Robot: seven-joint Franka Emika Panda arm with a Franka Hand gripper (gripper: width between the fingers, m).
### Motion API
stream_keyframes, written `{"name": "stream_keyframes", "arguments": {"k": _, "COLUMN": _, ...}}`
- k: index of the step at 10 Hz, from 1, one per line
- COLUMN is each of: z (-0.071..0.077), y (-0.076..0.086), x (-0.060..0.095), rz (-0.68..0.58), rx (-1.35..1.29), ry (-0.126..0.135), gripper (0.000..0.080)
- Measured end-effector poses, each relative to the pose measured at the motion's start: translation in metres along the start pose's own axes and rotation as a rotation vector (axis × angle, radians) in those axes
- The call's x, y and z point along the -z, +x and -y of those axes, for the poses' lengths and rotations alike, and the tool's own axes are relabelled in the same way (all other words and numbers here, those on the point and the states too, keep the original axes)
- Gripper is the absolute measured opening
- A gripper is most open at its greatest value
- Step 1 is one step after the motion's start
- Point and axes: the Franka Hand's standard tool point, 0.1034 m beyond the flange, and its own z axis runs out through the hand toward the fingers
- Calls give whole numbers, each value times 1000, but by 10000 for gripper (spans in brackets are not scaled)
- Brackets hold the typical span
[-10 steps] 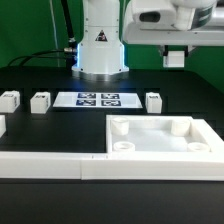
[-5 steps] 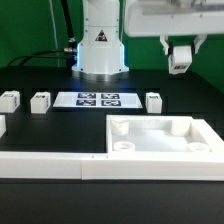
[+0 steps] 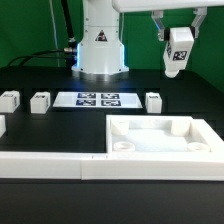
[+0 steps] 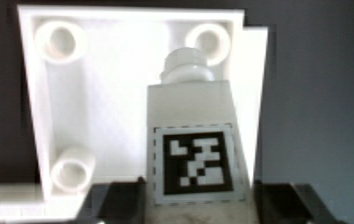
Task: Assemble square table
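Observation:
The square table's top [image 3: 160,137] is a white slab with a raised rim and round corner sockets; it lies at the exterior view's right, against the barrier. My gripper [image 3: 177,32] hangs high above its far side, shut on one white tagged leg [image 3: 178,52] that tilts downward. In the wrist view the held leg [image 4: 195,135] points at a corner socket [image 4: 206,40] of the top [image 4: 112,100], with the dark fingers [image 4: 124,200] on either side of its tagged end. Three more legs [image 3: 10,100] [image 3: 41,101] [image 3: 153,101] lie in a row on the black table.
The marker board [image 3: 97,99] lies flat between the loose legs, in front of the arm's white base [image 3: 100,50]. A long low white barrier wall [image 3: 50,166] runs along the near side. Another white piece [image 3: 2,125] shows at the left edge.
The wrist has turned and lifted over the last second, so the held leg has swung into view and its tagged face shows. The top and the loose legs have not moved.

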Motion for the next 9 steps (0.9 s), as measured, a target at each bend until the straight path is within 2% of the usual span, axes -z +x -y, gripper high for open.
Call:
{"name": "stream_keyframes", "arguments": {"k": 2, "z": 1, "y": 2, "x": -3, "rz": -116, "rx": 5, "ry": 2, "gripper": 293}}
{"name": "stream_keyframes", "arguments": {"k": 4, "z": 18, "y": 26, "x": -24, "rz": -322, "rx": -10, "ry": 25, "gripper": 293}}
{"name": "stream_keyframes", "arguments": {"k": 5, "z": 24, "y": 34, "x": -26, "rz": -395, "rx": -8, "ry": 37, "gripper": 293}}
{"name": "stream_keyframes", "arguments": {"k": 7, "z": 25, "y": 32, "x": -25, "rz": -505, "rx": -6, "ry": 49, "gripper": 293}}
{"name": "stream_keyframes", "arguments": {"k": 9, "z": 25, "y": 31, "x": -29, "rz": -517, "rx": -3, "ry": 48, "gripper": 293}}
